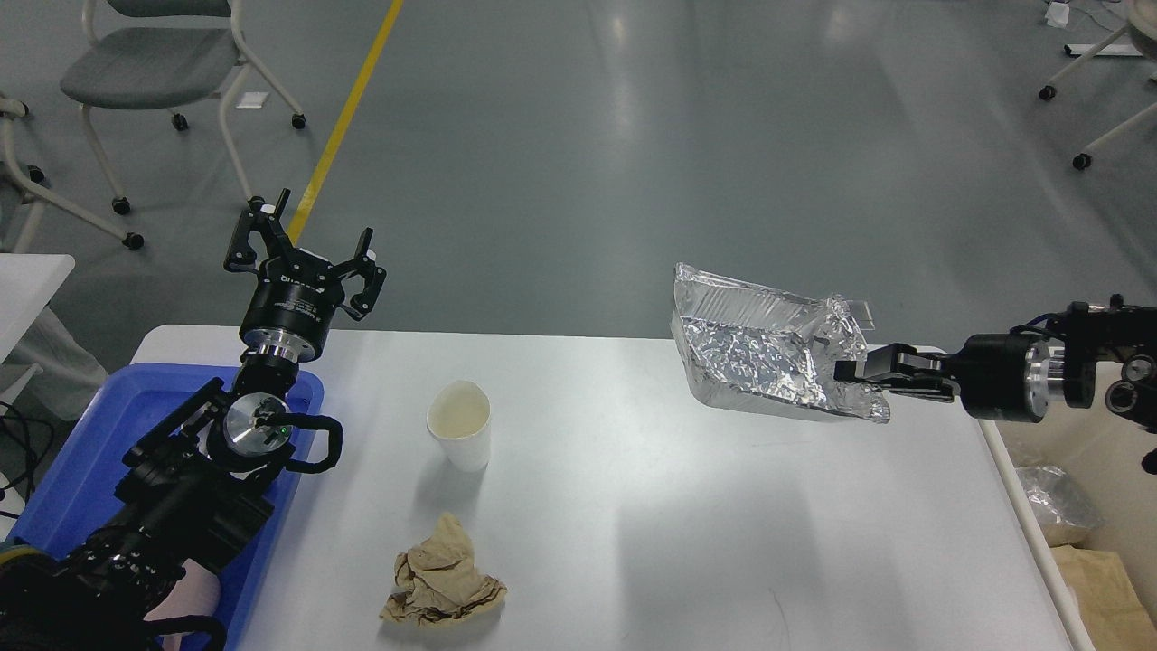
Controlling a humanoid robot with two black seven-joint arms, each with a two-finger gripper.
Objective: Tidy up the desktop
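A wide white counter (pixel 633 470) with rounded corners fills the lower half of the frame, with grey floor beyond it.

From the right edge, the right arm reaches in level at mid-height. Its right hand (pixel 868 372) has its fingers pressed together on the edge of a crumpled foil tray (pixel 759 348), which hangs tilted in the air above the right part of the counter, not touching it.

At the left, the left arm rises from the lower left corner. Its left hand (pixel 312 244) points upward, fingers spread wide apart, holding and touching nothing, just past the counter's far left edge.

Under that arm, a blue plastic tray (pixel 81 470) sits on the counter's left end. Near the centre stands an upright white paper cup (pixel 461 425). Below it, toward the bottom edge, lies a crumpled brown paper wad (pixel 443 588).

At the lower right, beside the counter, a cream bin (pixel 1085 542) holds foil and brown paper.
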